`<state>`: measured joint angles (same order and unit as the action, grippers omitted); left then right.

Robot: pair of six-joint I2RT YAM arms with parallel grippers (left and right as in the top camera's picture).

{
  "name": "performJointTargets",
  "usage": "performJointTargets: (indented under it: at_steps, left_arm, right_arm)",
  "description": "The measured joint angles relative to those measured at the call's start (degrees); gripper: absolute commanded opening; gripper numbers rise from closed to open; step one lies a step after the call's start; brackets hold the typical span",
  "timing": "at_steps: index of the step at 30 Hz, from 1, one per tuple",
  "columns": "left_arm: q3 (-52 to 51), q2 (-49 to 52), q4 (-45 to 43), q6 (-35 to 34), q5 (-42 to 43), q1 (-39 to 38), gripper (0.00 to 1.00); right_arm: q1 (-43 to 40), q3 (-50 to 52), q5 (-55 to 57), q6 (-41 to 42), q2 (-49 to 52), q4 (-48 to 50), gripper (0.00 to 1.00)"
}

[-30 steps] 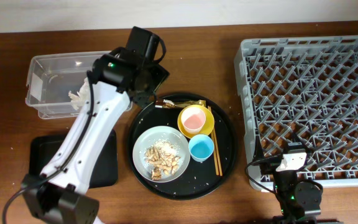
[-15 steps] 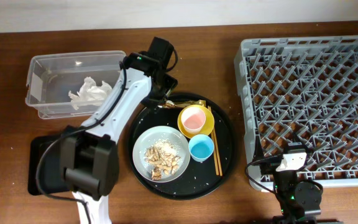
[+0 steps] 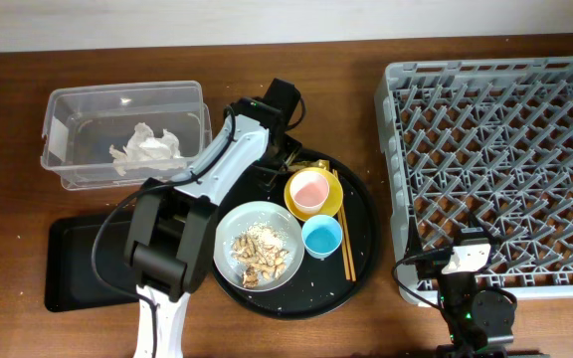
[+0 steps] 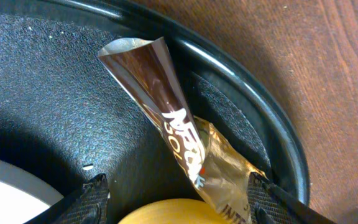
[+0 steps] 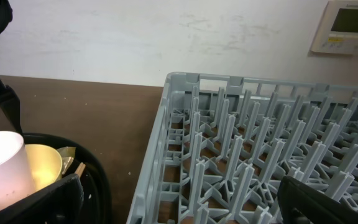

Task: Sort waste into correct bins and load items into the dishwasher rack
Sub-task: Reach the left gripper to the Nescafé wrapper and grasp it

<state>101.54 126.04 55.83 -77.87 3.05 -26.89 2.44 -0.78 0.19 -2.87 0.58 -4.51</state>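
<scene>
I'm reading only one print here. The left wrist view is showing white lettering on the brown stick sachet (image 4: pixel 166 106) lying at the rim of the round black tray (image 4: pixel 36 81). I'm making out "NESC" running along the brown part, and a second line under it is starting "GOL" or "SOL", can't tell which. The gold end is carrying "INT", the rest cut off at the frame edge. The wall panel (image 5: pixel 350 25) in the right wrist view is showing a display, and I'm getting nothing legible off it.
</scene>
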Motion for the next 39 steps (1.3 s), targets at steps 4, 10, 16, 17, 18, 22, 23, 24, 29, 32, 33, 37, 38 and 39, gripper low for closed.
performJointTargets:
  at_steps: [4,10,16,17,18,22,23,24,29,32,33,37,38,39]
  left_arm:
    - [-0.02,0.00,-0.02,-0.04,-1.22,0.02,0.66]
    - [-0.09,0.00,-0.98,-0.26,-2.93,0.02,0.65]
    - [-0.09,0.00,-1.14,-1.29,-3.32,0.02,0.65]
    - [-0.09,0.00,-1.14,-1.33,-3.34,0.02,0.65]
    - [-0.09,0.00,-1.14,-1.33,-3.34,0.02,0.65]
    - [-0.09,0.13,-1.09,-1.53,-3.30,0.00,0.63]
    - [-0.09,0.26,-1.09,-1.53,-3.30,0.00,0.63]
    - [-0.09,0.66,-1.14,-1.53,-3.28,0.00,0.62]
    - [-0.09,3.52,-1.22,-1.73,-3.23,0.00,0.55]
    - [-0.09,3.82,-1.38,-1.99,-3.23,0.00,0.44]
    - [-0.09,3.82,-1.40,-1.90,-3.30,0.02,0.39]
    - [-0.09,3.82,-1.46,-1.97,-3.30,0.02,0.15]
    - [-0.09,3.82,-1.46,-2.19,-3.32,0.02,0.12]
    - [-0.09,3.82,-1.55,-2.36,-3.30,0.02,0.07]
  right_arm:
    - [0.00,0.00,0.02,0.07,0.00,0.00,0.98]
    - [0.00,0.00,0.02,0.04,0.00,0.00,0.98]
    - [0.00,0.00,0.02,0.07,0.00,0.00,0.98]
    - [0.00,0.00,0.02,0.07,0.00,0.00,0.98]
    - [0.00,0.00,0.02,0.04,0.00,0.00,0.98]
    - [0.00,0.00,0.02,0.04,0.00,0.00,0.98]
    - [0.00,0.00,0.02,0.04,0.00,0.00,0.98]
    - [0.00,0.00,0.02,0.04,0.00,0.00,0.98]
    - [0.00,0.00,0.02,0.04,0.00,0.00,0.98]
    - [0.00,0.00,0.02,0.04,0.00,0.00,0.98]
    - [0.00,0.00,0.02,0.04,0.00,0.02,0.98]
    - [0.00,0.00,0.02,0.02,0.00,0.00,0.98]
    - [0.00,0.00,0.02,0.02,0.00,0.00,0.98]
    - [0.00,0.00,0.02,0.07,0.00,0.00,0.98]
